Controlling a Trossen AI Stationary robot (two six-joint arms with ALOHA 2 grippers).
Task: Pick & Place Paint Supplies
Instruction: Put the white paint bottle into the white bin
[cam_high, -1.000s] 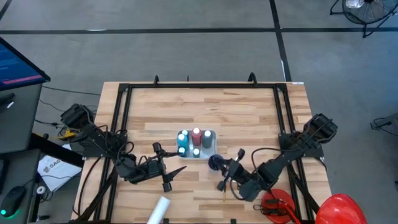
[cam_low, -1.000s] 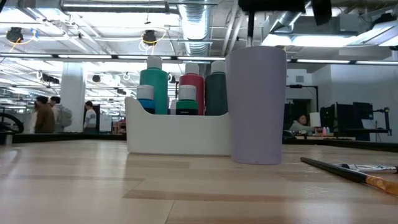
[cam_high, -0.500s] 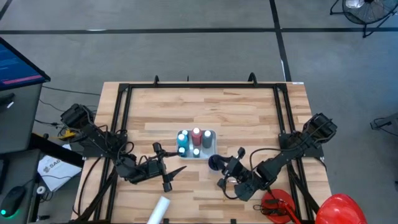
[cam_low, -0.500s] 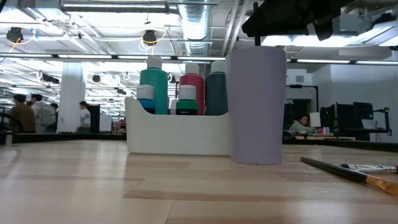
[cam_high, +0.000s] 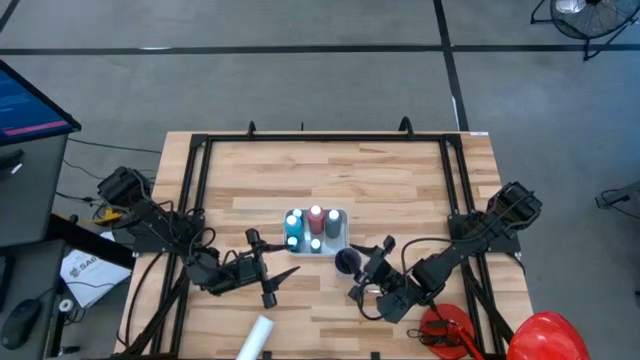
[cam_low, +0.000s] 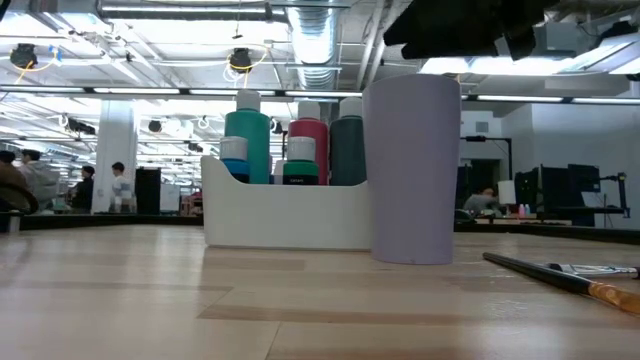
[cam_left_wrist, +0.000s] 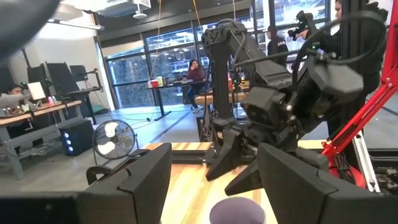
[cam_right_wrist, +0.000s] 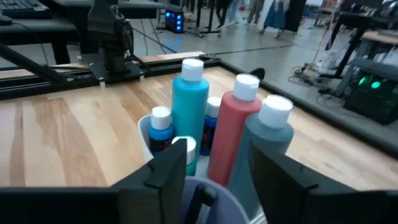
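The right claw (cam_right_wrist: 214, 180) has spread its fingers over the lavender cup (cam_low: 411, 168), and the brush above it is gone.

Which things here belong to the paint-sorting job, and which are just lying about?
Job:
- white caddy holding paint bottles
- lilac cylindrical cup
- thin dark-handled brush on the table
- white tube at the table's near edge

Lying about:
- red helmet-like dome
- red tool
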